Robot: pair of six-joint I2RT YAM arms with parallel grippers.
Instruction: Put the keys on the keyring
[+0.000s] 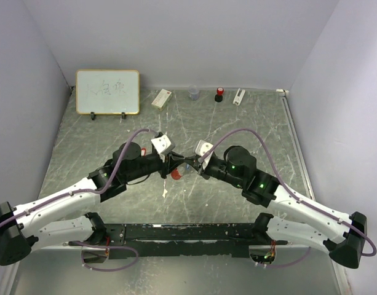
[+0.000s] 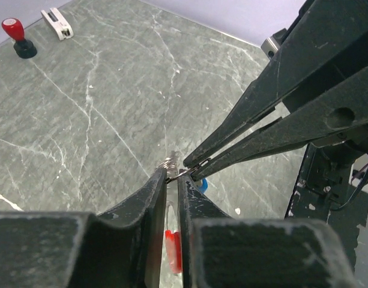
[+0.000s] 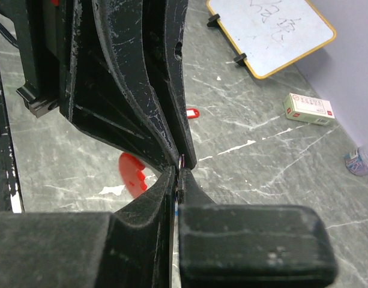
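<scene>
At lower centre the right gripper [image 2: 185, 167] is pinching shut on the blue key [image 2: 202, 185] while the left gripper [image 2: 171, 177], jaws barely parted, is straddling the keyring [image 2: 172, 249] with a grip I cannot confirm, so the keyring is risking slipping free before threading.

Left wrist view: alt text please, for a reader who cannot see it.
The left gripper and right gripper meet tip to tip above a green marbled table. The right one is pinched shut with the blue key showing at its tips; the keyring's red fob shows through the left gripper's narrow gap.
</scene>
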